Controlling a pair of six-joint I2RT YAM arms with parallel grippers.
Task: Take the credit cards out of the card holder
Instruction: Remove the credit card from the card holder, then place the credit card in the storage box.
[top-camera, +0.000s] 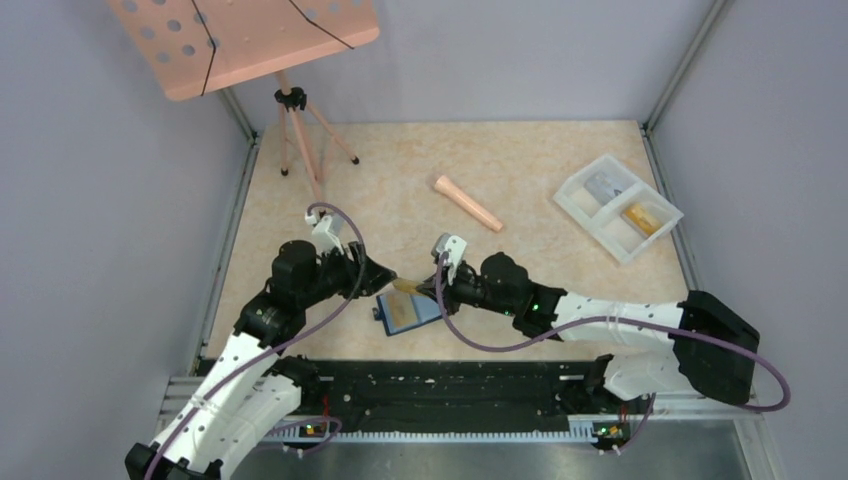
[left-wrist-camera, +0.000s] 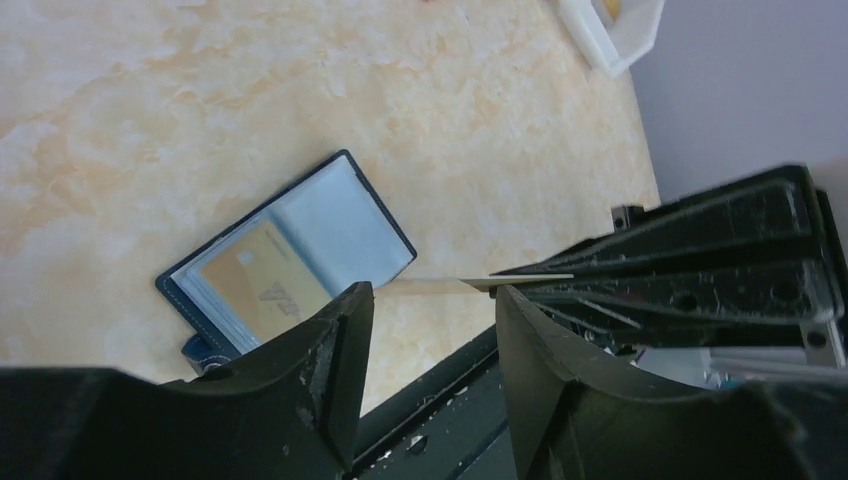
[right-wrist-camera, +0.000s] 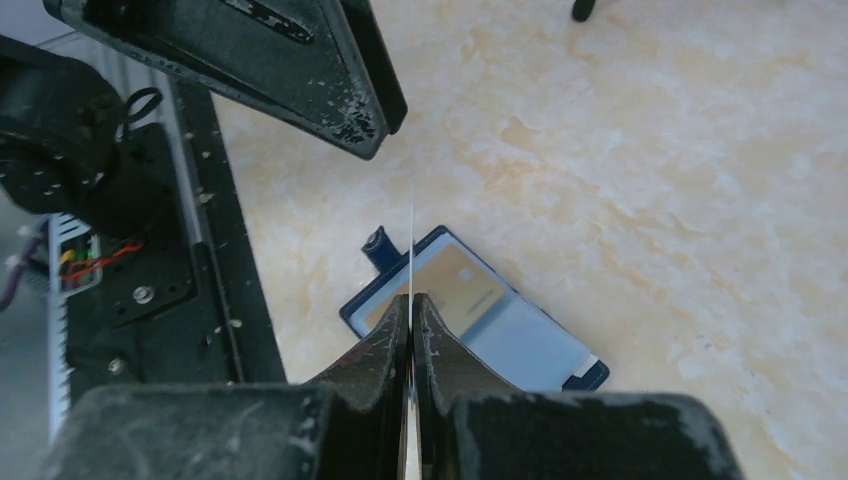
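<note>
The card holder lay open, a gold card inside. The white tray, well right of it, held a grey card and a yellow card. Just above the holder the right gripper pinched a thin card on edge, and the left gripper was beside it with jaws half open.

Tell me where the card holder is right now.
In the top view the card holder lies open on the table near its front edge, just under the tips of the left gripper and right gripper.

Four credit cards, one card holder, one white tray.
</note>
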